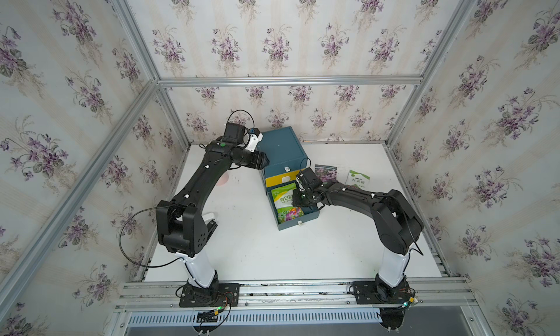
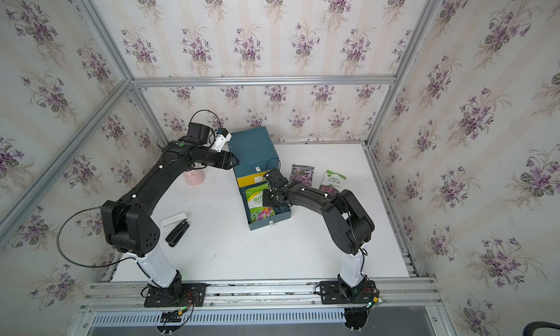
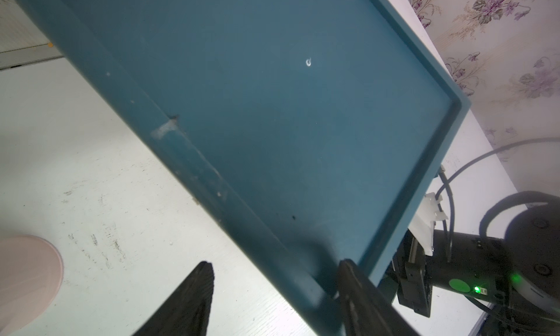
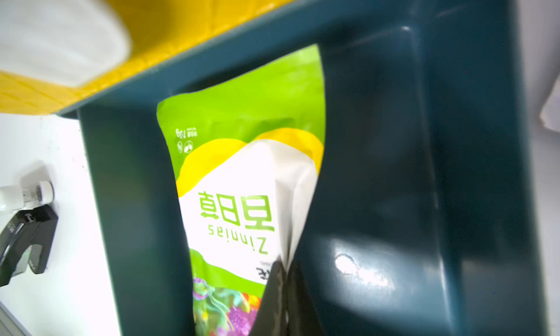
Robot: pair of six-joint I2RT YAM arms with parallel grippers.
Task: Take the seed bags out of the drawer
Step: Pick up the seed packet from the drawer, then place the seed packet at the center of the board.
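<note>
Right gripper: jaws pressed together on the edge of the green bag, which crumples into a fold at the pinch; this looks like the grip for lifting it out.
Green bag: lies in the open drawer, the last one inside.
Drawer: pulled out of the blue cabinet toward the robot, so the bag can be reached from above.
Left gripper: fingers astride the cabinet's top rim at a corner, wide open, not clamping it; probably bracing the cabinet so it stays put.
Purple bag: flat on the table just right of the cabinet, out of the drawer.
White-green bag: flat on the table beside the purple bag.
Progress: two bags out, one in hand.
</note>
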